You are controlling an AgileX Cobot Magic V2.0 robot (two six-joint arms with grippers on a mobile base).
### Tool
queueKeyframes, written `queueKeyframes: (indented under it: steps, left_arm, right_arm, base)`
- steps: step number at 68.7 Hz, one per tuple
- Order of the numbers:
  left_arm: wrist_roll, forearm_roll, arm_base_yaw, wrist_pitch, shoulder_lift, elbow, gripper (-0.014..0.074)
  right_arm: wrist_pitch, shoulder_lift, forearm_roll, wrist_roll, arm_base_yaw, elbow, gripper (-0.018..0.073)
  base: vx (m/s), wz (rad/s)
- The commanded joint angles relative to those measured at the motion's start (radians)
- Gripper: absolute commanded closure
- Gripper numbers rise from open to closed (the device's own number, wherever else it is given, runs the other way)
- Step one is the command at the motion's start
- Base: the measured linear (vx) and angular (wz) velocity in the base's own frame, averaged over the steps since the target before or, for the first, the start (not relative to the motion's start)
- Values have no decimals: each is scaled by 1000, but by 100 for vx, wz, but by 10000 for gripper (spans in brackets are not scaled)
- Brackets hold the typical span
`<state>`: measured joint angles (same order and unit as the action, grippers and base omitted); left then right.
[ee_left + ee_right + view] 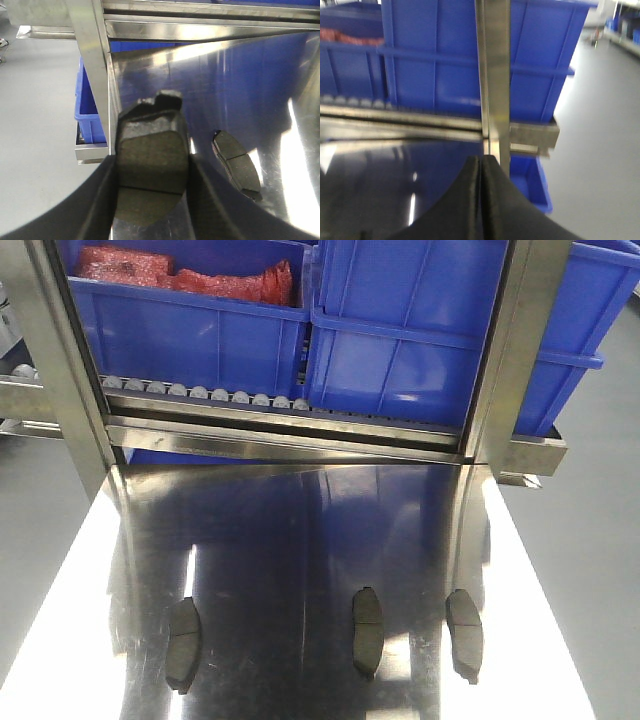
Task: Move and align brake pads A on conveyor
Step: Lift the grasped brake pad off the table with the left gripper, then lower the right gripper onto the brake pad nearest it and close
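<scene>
One brake pad (150, 150) is clamped in the left gripper (150, 169), over the steel tabletop (290, 530) edge; the left pad (183, 643), middle pad (367, 630) and right pad (464, 633) lie apart on it. The right gripper (480, 167) is clenched, w/ nothing in it. Step is prob. the carry: next needs the conveyor (under the blue bins) and a straight set-down.

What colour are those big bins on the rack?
The bins are blue, clearest in the exterior front-facing view.

Two blue plastic bins (200, 340) sit above a row of small steel rollers (200, 393); the left one holds red bagged stuff (180, 280). Below, the shiny steel counter (300, 530) mirrors them.
</scene>
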<state>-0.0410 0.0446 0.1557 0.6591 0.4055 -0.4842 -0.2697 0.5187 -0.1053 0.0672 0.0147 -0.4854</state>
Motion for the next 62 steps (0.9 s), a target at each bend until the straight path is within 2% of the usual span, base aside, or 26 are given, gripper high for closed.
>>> queueKeyframes:
  steps: [1,10,17,21,36,43,48,55,62]
  left_arm:
    - [0,-4,1,-95,6,-30,602]
    - [0,-4,1,-95,6,-30,602]
    - [0,-4,1,-95,6,-30,602]
    - [0,-4,1,-95,6,-30,602]
    - [0,-4,1,-95,6,-30,602]
    - [0,-4,1,-95,6,-30,602]
    - [0,-4,1,-95,6,-30,602]
    - [0,-4,1,-95,6,-30,602]
    - [0,-4,1,-95,6,-30,602]
  right_arm:
    - [-40,100,-1,-9,-3,-93,567]
    - [-180,258,-1,-8,-3,-187,528]
    - [-253,364,-1,-3,-3,-241,448]
    - [-282,423,-1,7,-3,-266,384]
    - [-358,590,-2,7,-3,-332,51]
    - [-421,673,-2,7,-3,-361,-50]
    - [-461,729,-2,7,5,-385,-82]
    - [-491,804,0,-3,47,-419,-83]
    - [-508,872,-1,-67,99,-459,-78]
  base:
    - [0,0]
    - [0,0]
    - [0,0]
    - [0,0]
    - [0,0]
    - [0,0]
    - [0,0]
    - [0,0]
    - [0,0]
